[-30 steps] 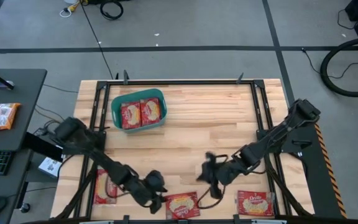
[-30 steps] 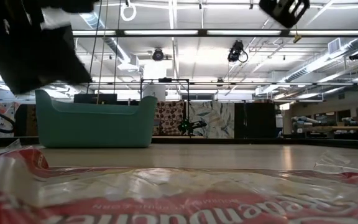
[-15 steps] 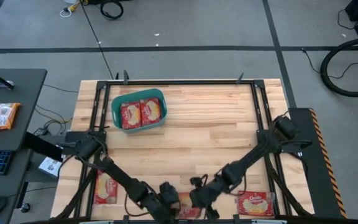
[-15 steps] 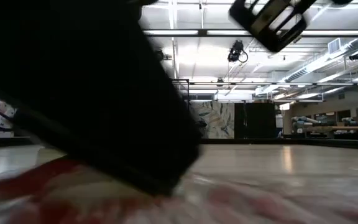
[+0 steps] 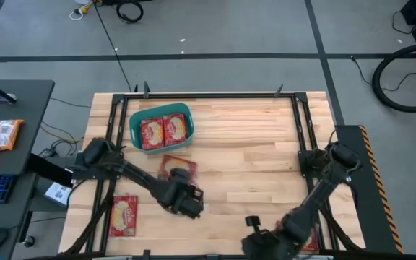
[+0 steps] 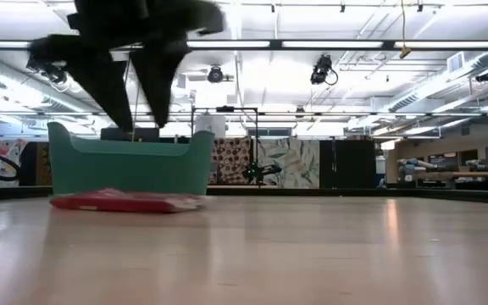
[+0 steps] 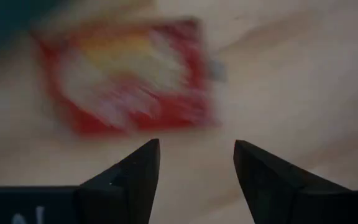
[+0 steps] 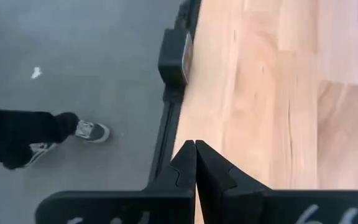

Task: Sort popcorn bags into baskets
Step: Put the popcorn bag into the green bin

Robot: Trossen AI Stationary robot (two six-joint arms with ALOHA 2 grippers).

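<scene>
Left gripper (image 7: 194, 165) parted over wooden table (image 5: 251, 159); red popcorn bag (image 5: 176, 167) beside teal basket (image 5: 133, 124)

Grey concrete floor (image 5: 230, 29) crossed by dark lines is surrounding the light wooden slatted desk (image 5: 251, 155). A black side table (image 5: 9, 144) is standing beyond the desk's left edge. Long ceiling strip lights (image 6: 312, 44) are glowing over the hall, and a patterned partition (image 6: 286, 161) is standing far behind.
</scene>
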